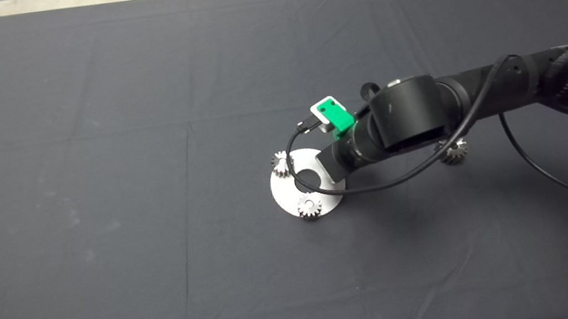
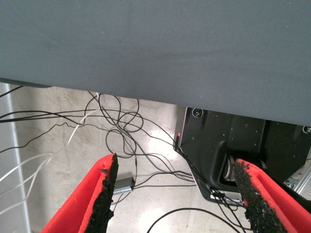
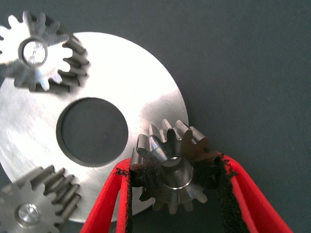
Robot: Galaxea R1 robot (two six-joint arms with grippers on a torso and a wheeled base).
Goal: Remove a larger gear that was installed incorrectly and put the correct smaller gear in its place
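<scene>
My right gripper (image 3: 175,167) is shut on the smaller gear (image 3: 171,180), a shiny steel gear with a raised hub. It holds the gear at the rim of the round steel plate (image 3: 146,97), which has a centre hole. Two other small gears (image 3: 41,53) (image 3: 36,208) sit on the plate and also show in the head view (image 1: 281,162) (image 1: 309,206). In the head view the right arm (image 1: 401,114) covers the plate's right side (image 1: 289,192) and hides the gripper. The larger gear (image 1: 453,152) lies on the mat to the right, partly under the arm.
The dark mat (image 1: 143,118) spreads wide around the plate. A black cable (image 1: 378,186) loops from the right wrist over the plate. The left gripper (image 2: 177,179) is open and parked beyond the mat's edge, above a floor with cables and a black base (image 2: 228,145).
</scene>
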